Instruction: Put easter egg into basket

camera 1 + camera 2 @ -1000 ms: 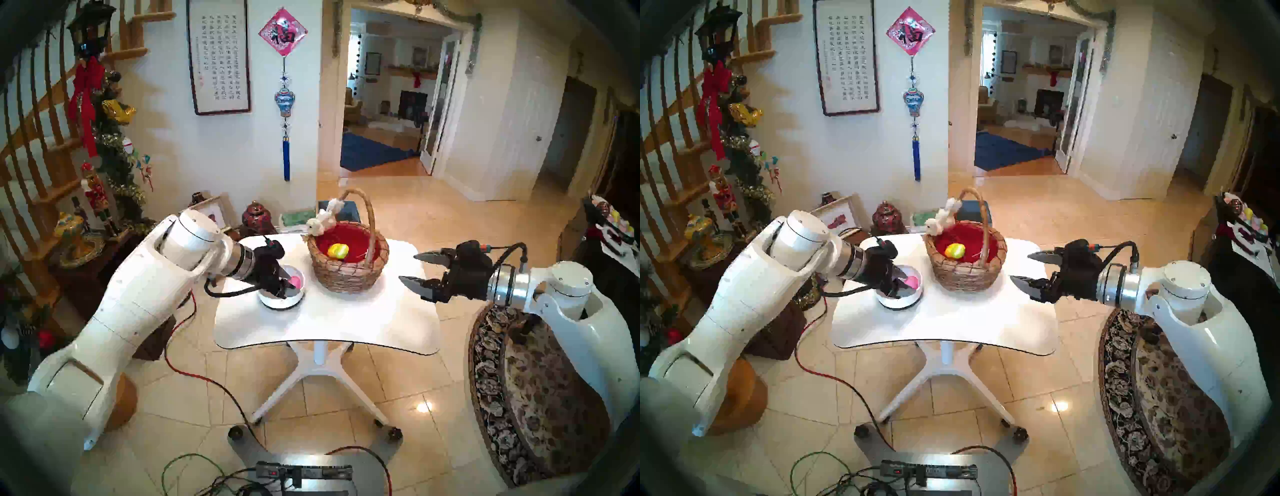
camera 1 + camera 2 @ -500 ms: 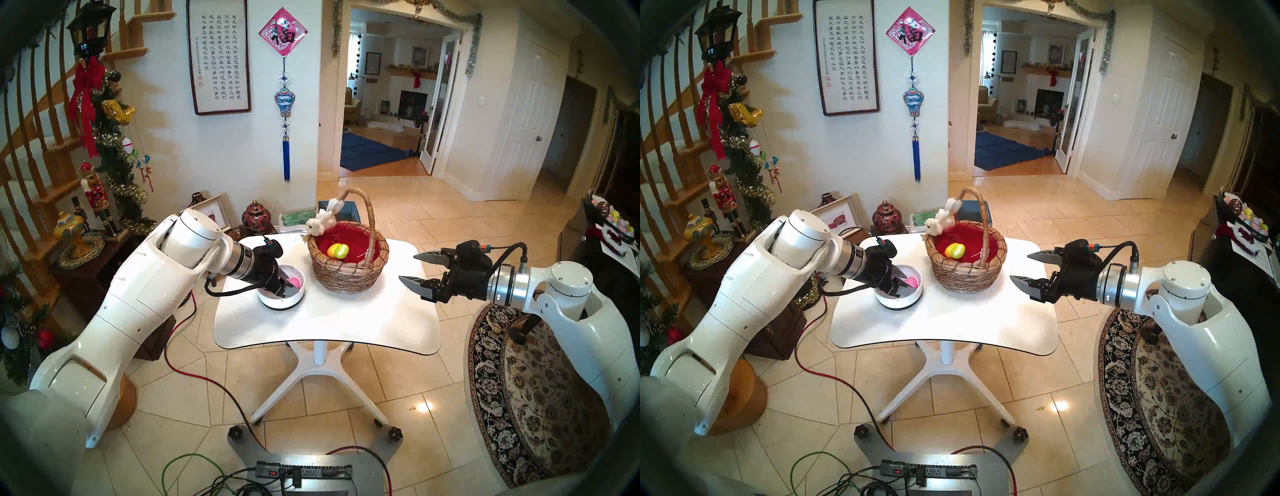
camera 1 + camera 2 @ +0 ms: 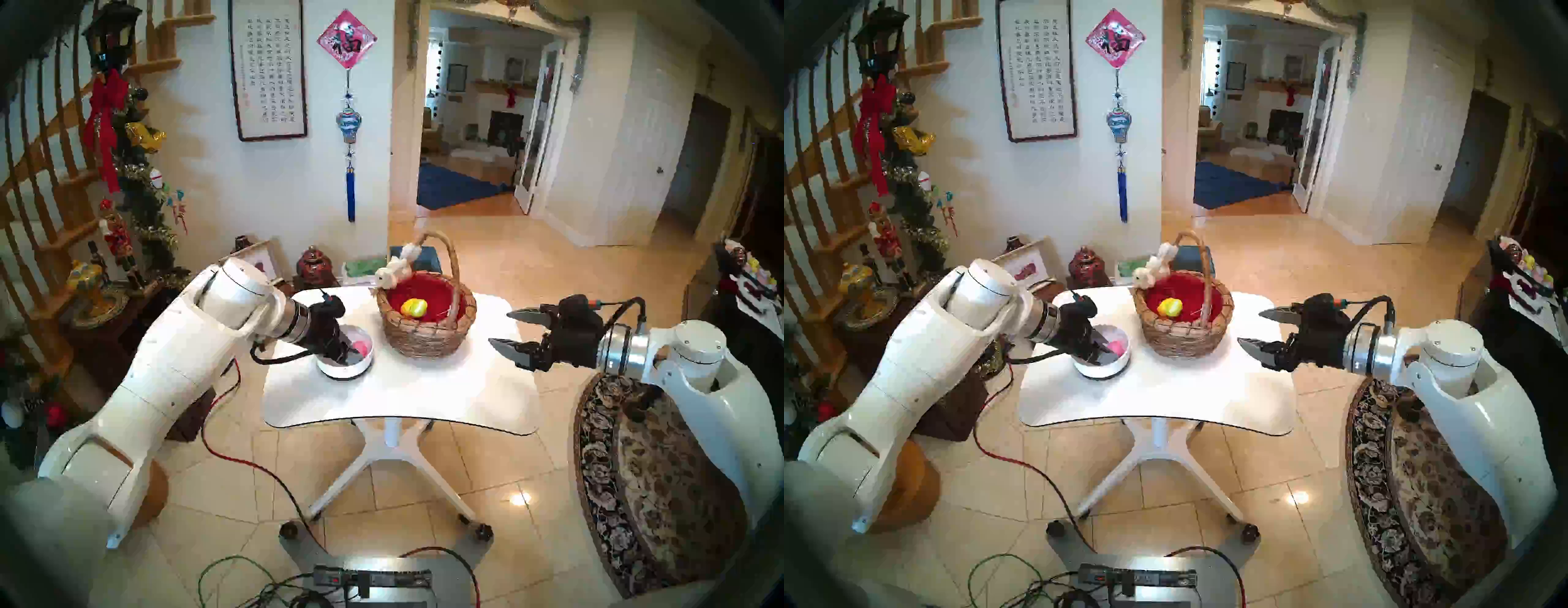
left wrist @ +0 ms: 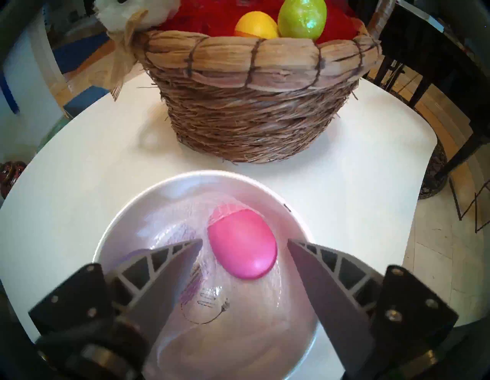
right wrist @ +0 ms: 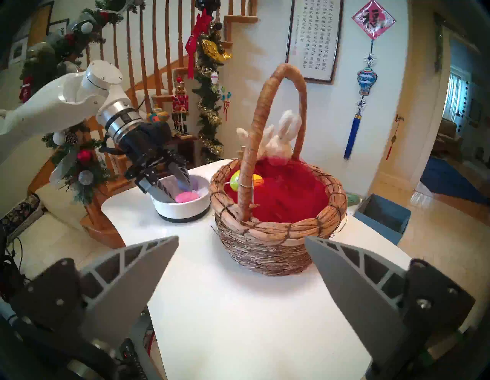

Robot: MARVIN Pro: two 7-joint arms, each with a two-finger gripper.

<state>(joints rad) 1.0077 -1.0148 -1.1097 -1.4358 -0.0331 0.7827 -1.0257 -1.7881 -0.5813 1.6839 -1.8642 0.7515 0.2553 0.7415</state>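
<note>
Pink easter egg (image 4: 242, 248) lies in the white bowl (image 4: 148, 201), between my left pincer (image 4: 245, 245) fingers, parted and gripping nothing. My right pincer (image 5: 241, 246) hangs wide open and empty beside the basket (image 5: 278, 238) on the tabletop (image 5: 238, 305).

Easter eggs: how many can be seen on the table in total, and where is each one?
3. A pink egg lies in the white bowl, between the open left gripper fingers. A yellow egg and a green egg lie in the basket. More may be hidden there.

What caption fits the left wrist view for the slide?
Open left gripper straddling a pink egg in a white bowl, basket just beyond.
</note>
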